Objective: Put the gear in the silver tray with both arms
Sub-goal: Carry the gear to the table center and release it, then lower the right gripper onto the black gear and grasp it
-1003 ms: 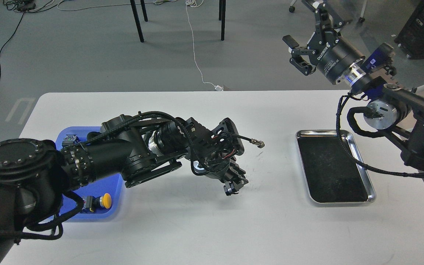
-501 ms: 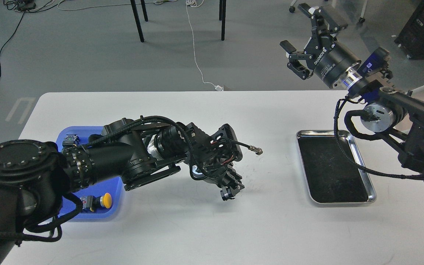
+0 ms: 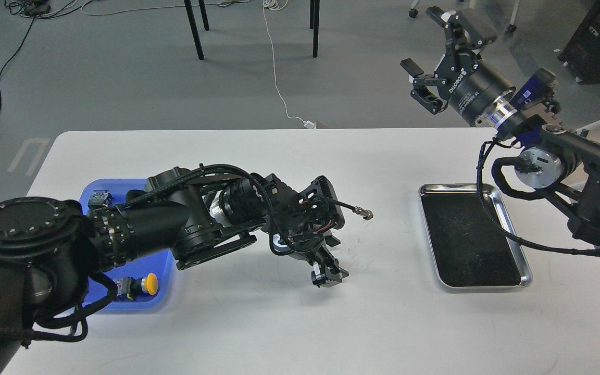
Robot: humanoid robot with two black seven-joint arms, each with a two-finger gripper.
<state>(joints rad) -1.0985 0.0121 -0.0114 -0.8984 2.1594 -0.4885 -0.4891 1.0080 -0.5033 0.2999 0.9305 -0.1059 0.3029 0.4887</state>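
Our left gripper (image 3: pixel 327 275) hangs just above the white table (image 3: pixel 279 323), pointing down; its fingers are spread wide open, though we cannot tell what, if anything, it holds. The silver tray (image 3: pixel 523 260) lies well apart to that gripper's right, near the table's right edge, its long axis running away from us. Our right gripper (image 3: pixel 430 62) is raised beyond the table's far edge with fingers spread wide and nothing between them, above and behind the tray.
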